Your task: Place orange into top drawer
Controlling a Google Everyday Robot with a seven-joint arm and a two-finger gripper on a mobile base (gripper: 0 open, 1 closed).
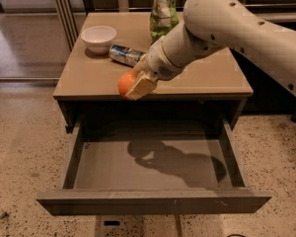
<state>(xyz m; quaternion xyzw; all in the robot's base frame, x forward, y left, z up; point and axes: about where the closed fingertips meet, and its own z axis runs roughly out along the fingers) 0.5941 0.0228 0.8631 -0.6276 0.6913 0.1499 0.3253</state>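
1. Camera view, looking down on the cabinet: the gripper [134,86] hangs at the front edge of the tan worktop [89,78], left of centre. It sits at the end of a white arm [227,28] that reaches in from the right.
2. Gripper state: the fingers are clamped on the orange [124,83]. One tan finger [142,85] lies across the fruit's right side, and the other is hidden behind it.
3. Orange, appearance: round, with glossy, bright orange skin. Only its left part shows past the finger.
4. Orange, position: it is held between the fingers and seen against the worktop's front edge, above the rear of the open drawer [153,204]. Whether it touches the worktop cannot be told.
5. Drawer: it is pulled out toward the camera, with a flat grey-brown front panel. Its grey inside carries the arm's shadow [172,162].
6. Worktop, behind the gripper: a white bowl [98,36] stands at the back left. A can [126,55] lies on its side near the gripper, and a green packet [163,11] stands at the back.
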